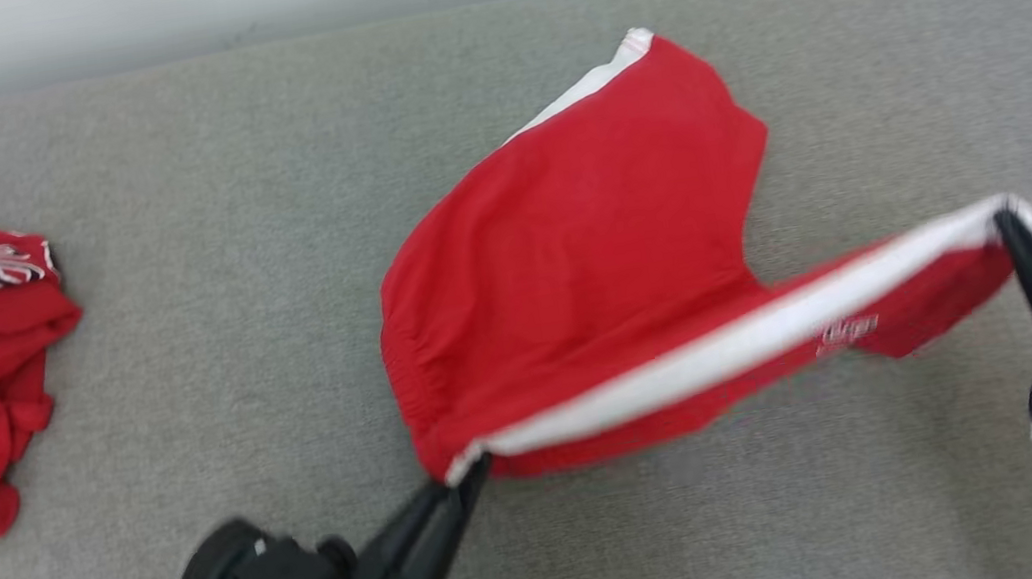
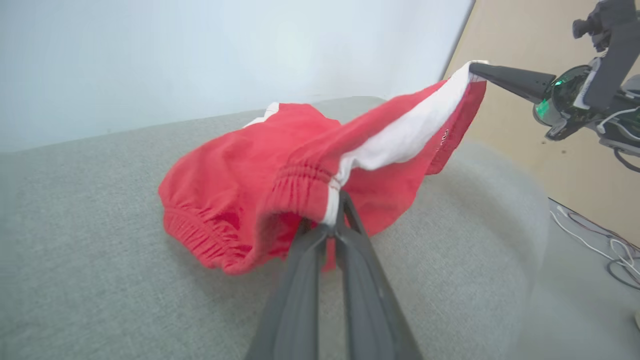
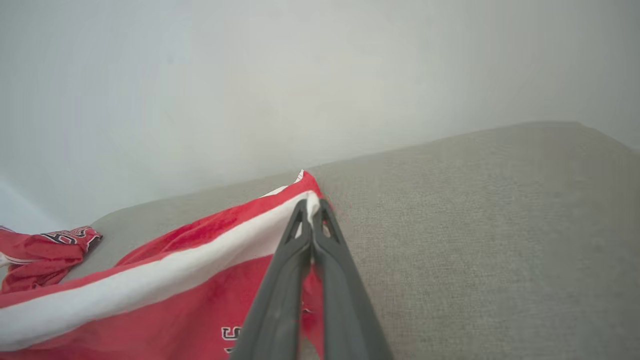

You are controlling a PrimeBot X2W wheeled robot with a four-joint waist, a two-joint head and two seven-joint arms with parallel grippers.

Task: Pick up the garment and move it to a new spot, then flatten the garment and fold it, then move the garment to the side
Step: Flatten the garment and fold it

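My left end effector (image 1: 470,468) and right end effector (image 1: 1006,219), each pinching one end of the white side stripe (image 1: 735,339), hold the red cloth shorts (image 1: 590,239) up so they hang loosely.

We seem to be in a robotics lab or test room, not a home. A wide padded surface (image 1: 188,396) covered in grey fabric stands against a bare, pale wall (image 2: 200,60). Loose white and dark cables (image 2: 607,245) trail across the floor (image 2: 580,280) beside it. The right gripper (image 2: 472,67), pinching red shorts (image 2: 240,190), shows exposed wiring and a green status light.
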